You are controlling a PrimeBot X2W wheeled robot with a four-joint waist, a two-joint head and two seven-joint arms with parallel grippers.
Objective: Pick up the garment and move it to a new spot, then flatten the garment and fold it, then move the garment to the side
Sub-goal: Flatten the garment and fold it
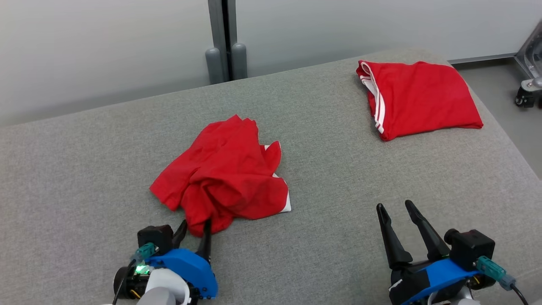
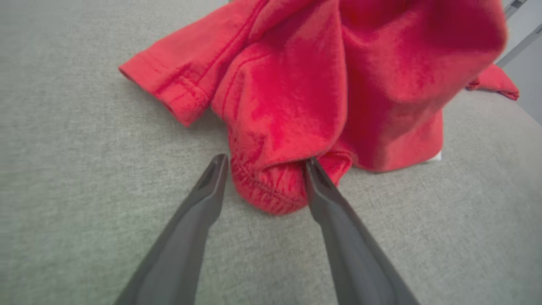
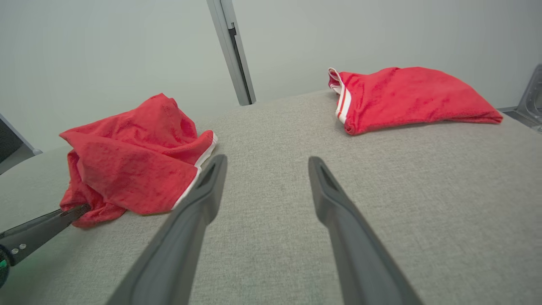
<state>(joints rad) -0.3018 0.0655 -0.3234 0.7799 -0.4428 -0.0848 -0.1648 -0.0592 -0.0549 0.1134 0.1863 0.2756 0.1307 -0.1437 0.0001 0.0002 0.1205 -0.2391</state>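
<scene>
In the head view, the crumpled red garment (image 1: 224,169) lies on the grey surface (image 1: 338,178), right in front of the left gripper (image 1: 195,224). Its jaws are spread, one on each side of the nearest bunched bit of cloth, and the tips touch it. The right gripper (image 1: 394,205) is well apart from that cloth, with its jaws spread and nothing between them. Far past the right jaws, a bit to their right, lies a folded red garment (image 1: 419,97) with white stripes on its edge. In the left wrist view, the left gripper (image 2: 266,160) has its jaws wide, and a lump of the crumpled red garment (image 2: 271,186) with a stitched hem sits between the two tips. Both tips touch the cloth, but the lump looks round, not pinched flat. The rest of the cloth piles up just past the jaws, and one hemmed end sticks out to their left. In the right wrist view, the right gripper (image 3: 266,159) has its jaws spread over bare grey surface (image 3: 423,190). The crumpled red garment (image 3: 135,169) is to their left, its white edge facing them. A dark finger (image 3: 42,226) of the left gripper touches its low edge. The folded red garment (image 3: 402,97) lies well ahead and to the right.
</scene>
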